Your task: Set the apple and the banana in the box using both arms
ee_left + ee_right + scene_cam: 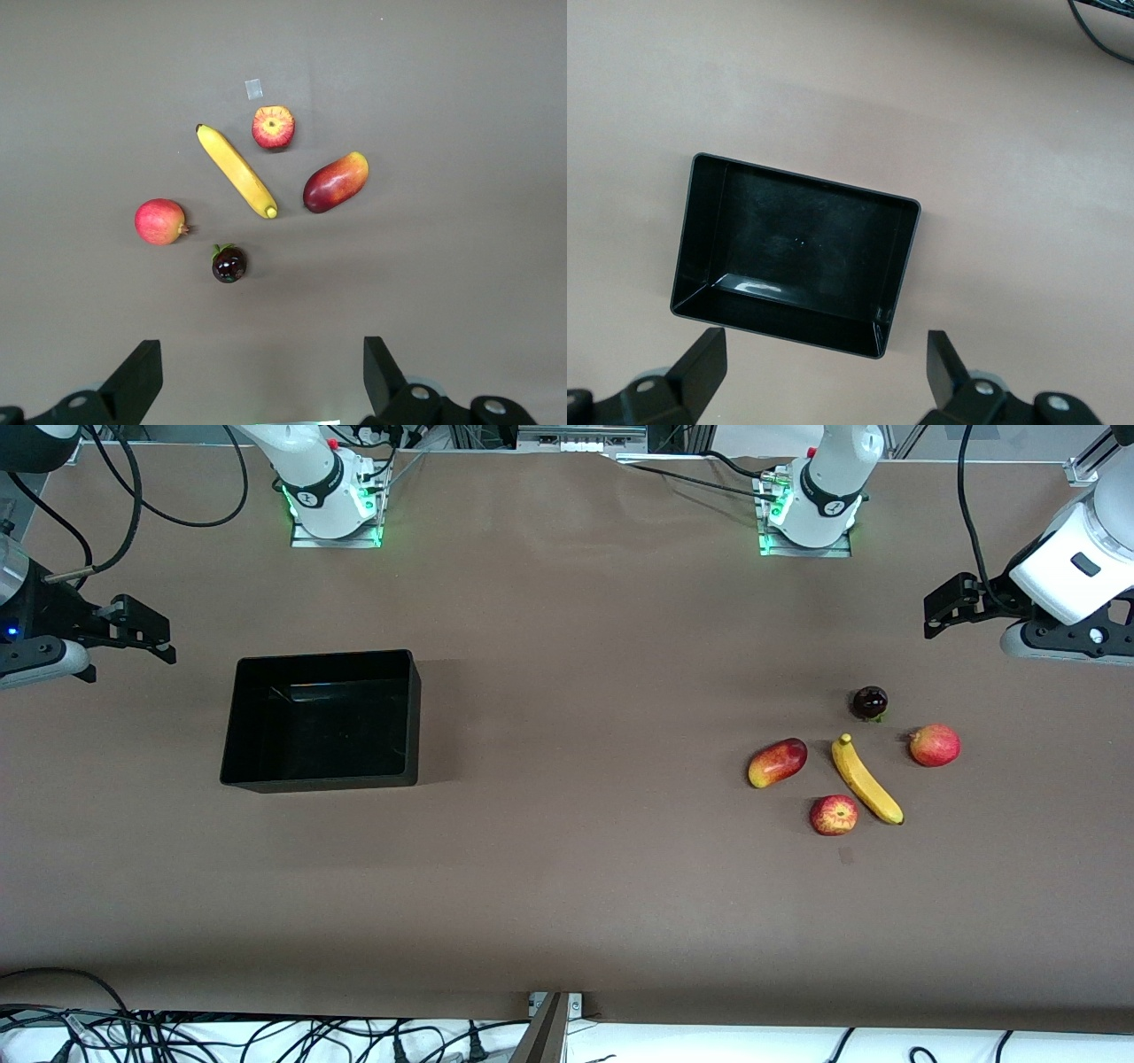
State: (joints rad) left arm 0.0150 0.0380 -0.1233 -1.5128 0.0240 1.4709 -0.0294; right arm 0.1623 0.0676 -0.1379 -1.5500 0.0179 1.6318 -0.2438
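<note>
White jointed arms (310, 478) with black cables, green-lit bases, black fingers (133, 381).

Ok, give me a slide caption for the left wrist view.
Open left tool hovering above banana, apple and three other fruits on the brown table.

one box (237, 726), five fruits, one banana (866, 780), one apple (834, 815)

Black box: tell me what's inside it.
Nothing; the box shows only its bare glossy floor in the front and right wrist views. No part of its inside is covered.
</note>
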